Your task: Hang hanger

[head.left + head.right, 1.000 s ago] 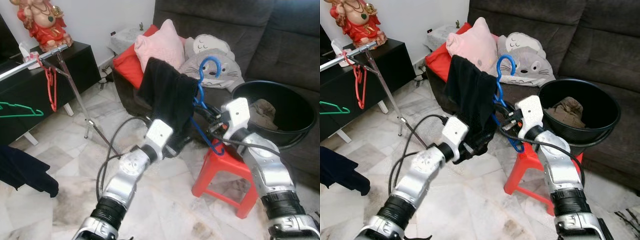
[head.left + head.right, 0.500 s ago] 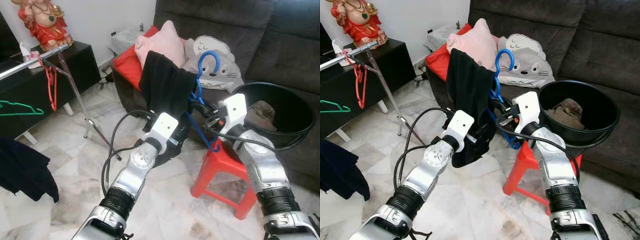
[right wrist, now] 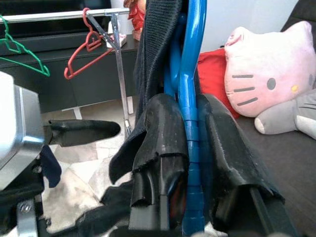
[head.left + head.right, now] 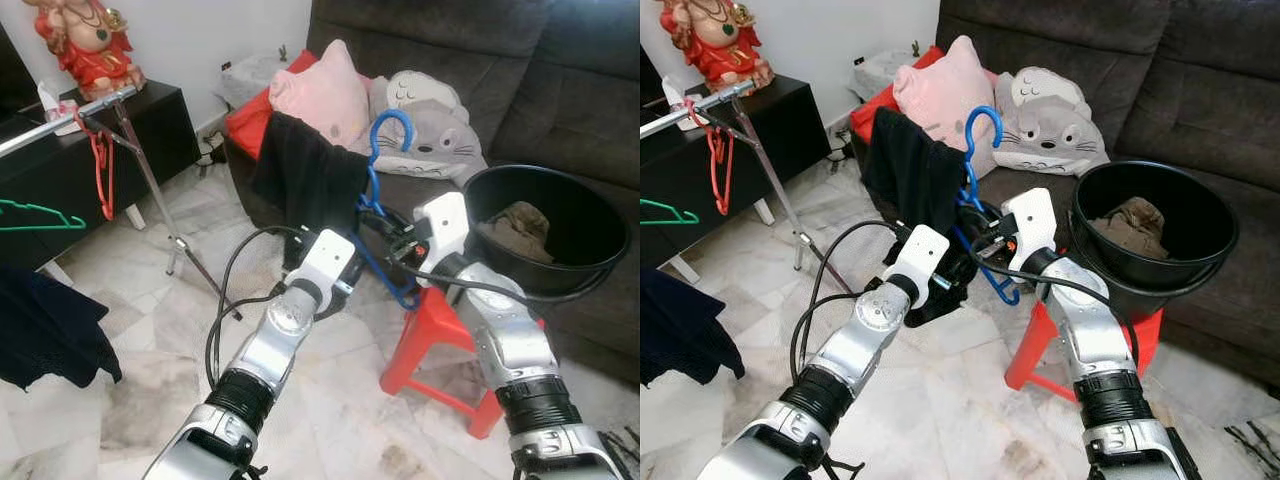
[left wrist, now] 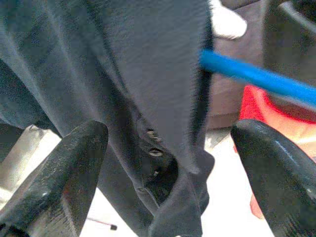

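Since my right claw (image 4: 985, 250) pinches the stiff blue hanger (image 4: 975, 165) neck, left claw (image 5: 163, 163) gapes — floppy black garment (image 4: 905, 175) swings.

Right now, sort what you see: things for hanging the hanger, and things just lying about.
For the job: blue hanger, black garment, rail, right gripper, left gripper.

Lying about: black tub, red stool, pink cushion, red hanger, green hanger.

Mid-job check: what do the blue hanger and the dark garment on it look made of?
The blue hanger looks like glossy moulded plastic: smooth, with bright highlights, clamped in the right gripper. The dark garment looks like soft matte fabric, probably knit; ribbing shows at its edge.
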Available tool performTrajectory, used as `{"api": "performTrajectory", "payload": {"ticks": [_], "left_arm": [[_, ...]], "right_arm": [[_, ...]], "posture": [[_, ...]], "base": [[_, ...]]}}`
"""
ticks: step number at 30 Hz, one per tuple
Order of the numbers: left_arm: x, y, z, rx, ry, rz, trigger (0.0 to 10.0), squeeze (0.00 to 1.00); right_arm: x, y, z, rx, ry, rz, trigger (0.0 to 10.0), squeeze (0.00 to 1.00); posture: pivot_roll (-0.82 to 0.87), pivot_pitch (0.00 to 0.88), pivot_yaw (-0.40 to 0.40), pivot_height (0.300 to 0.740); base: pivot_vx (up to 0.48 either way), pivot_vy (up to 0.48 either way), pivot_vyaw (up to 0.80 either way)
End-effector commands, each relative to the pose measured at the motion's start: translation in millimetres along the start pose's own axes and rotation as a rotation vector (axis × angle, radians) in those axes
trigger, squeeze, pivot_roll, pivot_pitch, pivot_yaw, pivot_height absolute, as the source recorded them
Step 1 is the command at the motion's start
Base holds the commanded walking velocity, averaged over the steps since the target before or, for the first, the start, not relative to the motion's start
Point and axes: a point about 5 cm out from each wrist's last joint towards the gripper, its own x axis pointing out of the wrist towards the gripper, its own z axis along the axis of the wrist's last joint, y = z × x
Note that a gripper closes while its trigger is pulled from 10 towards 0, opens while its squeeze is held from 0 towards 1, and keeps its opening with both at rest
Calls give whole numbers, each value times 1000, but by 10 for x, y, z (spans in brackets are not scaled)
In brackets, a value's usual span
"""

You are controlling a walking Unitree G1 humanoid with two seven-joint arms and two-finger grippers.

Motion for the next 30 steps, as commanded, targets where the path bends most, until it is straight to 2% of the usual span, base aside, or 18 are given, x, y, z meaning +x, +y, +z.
{"api": "performTrajectory", "payload": {"ticks": [1, 9, 17, 20, 27, 30], "left_arm": [[21, 83, -20, 18, 33, 43, 10000, 0], [16, 207, 7, 26, 26, 51, 10000, 0], [-23, 103, 60, 18, -10, -63, 10000, 0], [-32, 34, 58, -23, -3, -112, 10000, 0], [-37, -1, 51, -20, 5, -117, 10000, 0], [-40, 36, 60, -15, 6, -107, 10000, 0]], "right_arm": [[18, 31, 161, -17, -65, 19, 0, 0], [-7, -11, 120, -22, -43, 11, 0, 0], [-1, 13, 32, -20, -11, 14, 0, 0], [4, 29, 1, -15, -3, 16, 0, 0], [3, 56, -7, -10, -2, 23, 0, 0], [-10, 38, -18, -10, 3, 18, 0, 0]], "posture": [[-188, 58, 34, 740], [-184, 60, 30, 740], [-175, 62, 31, 740], [-174, 63, 33, 740], [-178, 64, 38, 740], [-179, 65, 38, 740]], "base": [[0, 0, 0], [0, 0, 0], [0, 0, 0], [0, 0, 0], [0, 0, 0], [0, 0, 0]]}}
